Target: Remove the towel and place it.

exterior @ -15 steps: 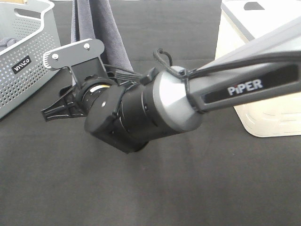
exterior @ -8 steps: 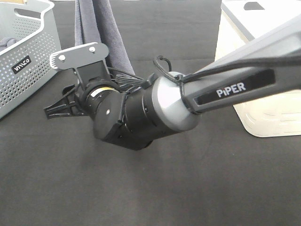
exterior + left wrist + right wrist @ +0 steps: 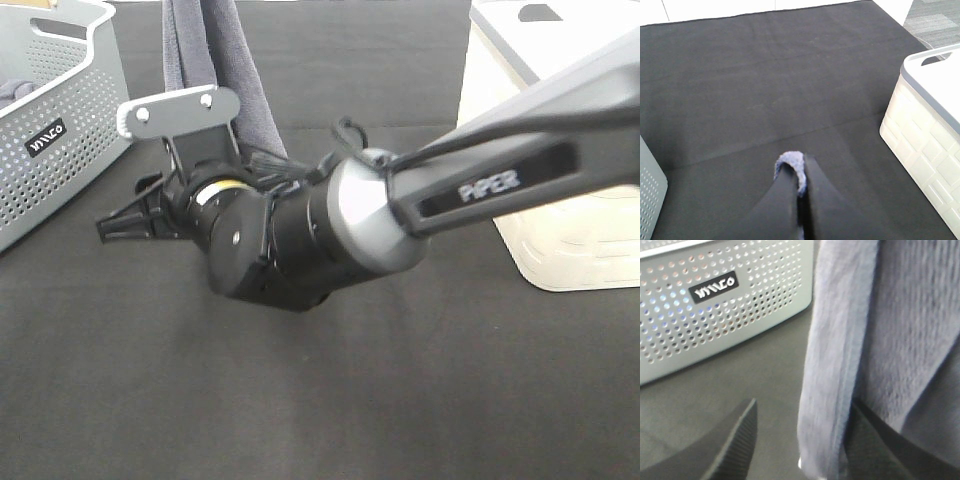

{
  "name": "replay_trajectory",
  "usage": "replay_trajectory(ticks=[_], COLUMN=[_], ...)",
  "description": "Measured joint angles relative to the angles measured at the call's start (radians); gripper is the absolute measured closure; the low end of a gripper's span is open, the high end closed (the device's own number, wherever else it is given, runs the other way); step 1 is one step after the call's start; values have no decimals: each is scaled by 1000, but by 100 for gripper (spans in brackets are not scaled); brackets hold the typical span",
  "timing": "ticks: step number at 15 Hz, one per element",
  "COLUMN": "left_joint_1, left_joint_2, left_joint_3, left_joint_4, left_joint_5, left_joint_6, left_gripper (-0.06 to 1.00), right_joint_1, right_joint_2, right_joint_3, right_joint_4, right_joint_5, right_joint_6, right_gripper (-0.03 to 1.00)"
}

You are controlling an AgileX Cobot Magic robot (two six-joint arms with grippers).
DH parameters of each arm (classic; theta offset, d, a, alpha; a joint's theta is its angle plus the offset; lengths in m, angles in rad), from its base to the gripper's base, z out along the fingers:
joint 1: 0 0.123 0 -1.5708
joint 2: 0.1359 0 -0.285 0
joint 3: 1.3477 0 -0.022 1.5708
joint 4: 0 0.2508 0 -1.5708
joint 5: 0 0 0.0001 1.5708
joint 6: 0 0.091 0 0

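The towel [image 3: 213, 70] is held up off the surface [image 3: 300, 400]. It hangs as a gathered, slate-grey strip from the top edge of the high view, behind the right arm [image 3: 480, 180]. In the left wrist view the left gripper [image 3: 799, 172] is seen closed tight, with a small fold of the towel [image 3: 790, 161] pinched between its fingertips. The right arm is stretched across from the right side, and its right gripper [image 3: 118, 222] is pointed sideways toward the grey perforated basket [image 3: 50, 130]. In the right wrist view the right gripper [image 3: 801, 410] is shown with its jaws parted, and the towel [image 3: 835, 355] is hung between them. The towel appears to lie against one finger, though the blur leaves the contact uncertain. A white bin [image 3: 570, 250] is set at the right, well apart from the towel.
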Motion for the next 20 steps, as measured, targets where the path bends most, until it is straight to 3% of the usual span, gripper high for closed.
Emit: replay_trajectory(ticks=[4,6,7,8,9,13,15,20], left_joint_1=[0,0,0,0,0,0,0,0], left_joint_2=[0,1,1,8,13,13,13,14], left_joint_3=[0,0,0,0,0,0,0,0], left_joint_4=[0,0,0,-1,-4,-5,-5,-1], left_joint_5=[0,0,0,0,0,-7,-7,-23], left_joint_6=[0,0,0,0,0,0,0,0], left_gripper=[94,94,94,94,94,94,94,94], right_joint_1=[0,0,0,0,-3,-22,-22,-23], right_joint_2=[49,49,49,49,49,49,48,-88], right_joint_3=[0,0,0,0,0,0,0,0], right_joint_4=[-77,-111,-118,-118,-118,-134,-138,-144], right_joint_5=[-7,-24,-27,-30,-30,-23,29,375], right_joint_6=[85,105,111,114,135,207,209,152], right_gripper=[53,63,68,88,95,95,95,95])
